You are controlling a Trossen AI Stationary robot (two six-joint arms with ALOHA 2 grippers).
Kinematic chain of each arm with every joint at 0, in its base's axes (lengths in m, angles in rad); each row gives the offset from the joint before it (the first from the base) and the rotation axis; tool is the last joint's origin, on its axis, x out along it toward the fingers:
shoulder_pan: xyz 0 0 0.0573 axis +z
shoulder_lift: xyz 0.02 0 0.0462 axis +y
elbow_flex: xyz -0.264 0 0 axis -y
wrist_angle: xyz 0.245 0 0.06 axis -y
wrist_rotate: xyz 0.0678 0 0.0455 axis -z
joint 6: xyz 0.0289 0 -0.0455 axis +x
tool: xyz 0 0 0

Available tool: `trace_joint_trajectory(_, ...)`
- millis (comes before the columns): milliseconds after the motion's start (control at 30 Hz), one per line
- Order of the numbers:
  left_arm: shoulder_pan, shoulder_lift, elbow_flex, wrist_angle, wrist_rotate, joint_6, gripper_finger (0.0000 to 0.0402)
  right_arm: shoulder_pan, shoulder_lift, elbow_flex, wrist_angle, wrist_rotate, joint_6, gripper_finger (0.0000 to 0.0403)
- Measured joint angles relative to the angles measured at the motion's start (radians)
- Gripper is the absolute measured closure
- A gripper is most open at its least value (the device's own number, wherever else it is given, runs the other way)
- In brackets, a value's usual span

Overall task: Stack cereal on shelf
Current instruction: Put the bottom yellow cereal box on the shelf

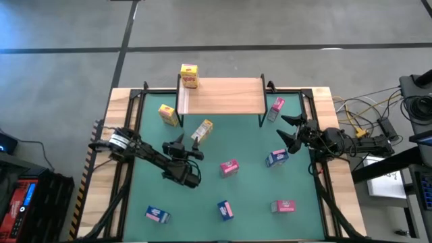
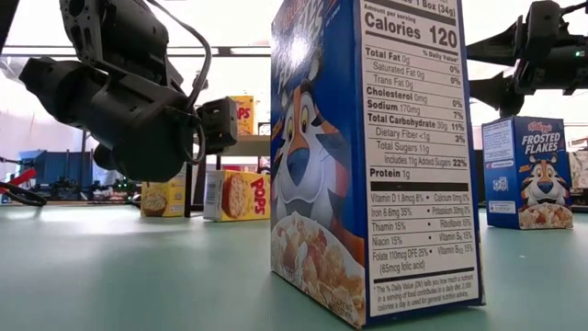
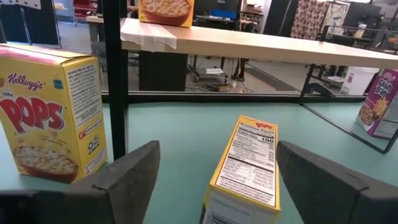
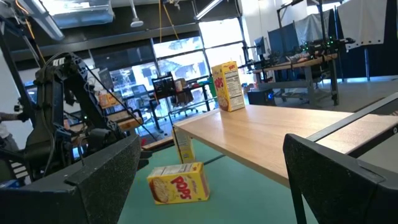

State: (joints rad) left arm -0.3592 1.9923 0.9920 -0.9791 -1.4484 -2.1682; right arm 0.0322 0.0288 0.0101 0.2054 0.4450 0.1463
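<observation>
Room floor (image 1: 270, 27): grey concrete, crossed by dark seam lines, one running diagonally at upper left of the high view. Table (image 1: 344, 202) edges are pale wood; its centre is covered by a green mat (image 1: 250, 196). Cables (image 1: 364, 111), yellow and black, lie tangled at the right of the high view beside dark equipment. A red-and-black case (image 1: 23, 196) sits at lower left. The right wrist view shows large windows (image 4: 186, 62) with bright daylight, ceiling strip lights (image 4: 208, 7), and workbenches (image 4: 305, 62) at upper right. Low view background is strongly backlit.
</observation>
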Motion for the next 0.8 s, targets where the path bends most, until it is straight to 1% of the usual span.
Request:
trace_joint_trajectory(67, 0.0, -0.006, 0.0, 0.0, -0.014, -0.022, 0.0085, 0.0, 0.0, 0.0, 0.0, 0.0, 0.0, 0.0019)
trace_joint_trajectory(167, 0.0, -0.029, 0.003, -0.007, -0.067, -0.031, 0.0078, 0.0, 0.0, 0.0, 0.0, 0.0, 0.0, 0.0019)
trace_joint_trajectory(267, 0.003, -0.045, 0.008, -0.007, -0.118, 0.028, 0.0079, 0.0, 0.0, 0.0, 0.0, 0.0, 0.0, 0.0019)
trace_joint_trajectory(333, 0.009, -0.048, 0.015, -0.006, -0.122, 0.056, 0.0084, 0.0, 0.0, 0.0, 0.0, 0.0, 0.0, 0.0019)
trace_joint_trajectory(500, 0.015, -0.048, 0.017, -0.002, -0.123, 0.048, 0.0102, 0.0, 0.0, 0.0, 0.0, 0.0, 0.0, 0.0019)
trace_joint_trajectory(667, 0.005, -0.048, 0.03, 0.002, -0.122, 0.04, 0.0136, 0.0, 0.0, 0.0, 0.0, 0.0, 0.0, 0.0019)
trace_joint_trajectory(733, -0.003, -0.048, 0.044, 0.003, -0.11, 0.042, 0.0147, 0.0, 0.0, 0.0, 0.0, 0.0, 0.0, 0.0019)
trace_joint_trajectory(800, -0.007, -0.048, 0.056, 0.002, -0.086, 0.067, 0.0148, 0.0, 0.0, 0.0, 0.0, 0.0, 0.0, 0.0019)
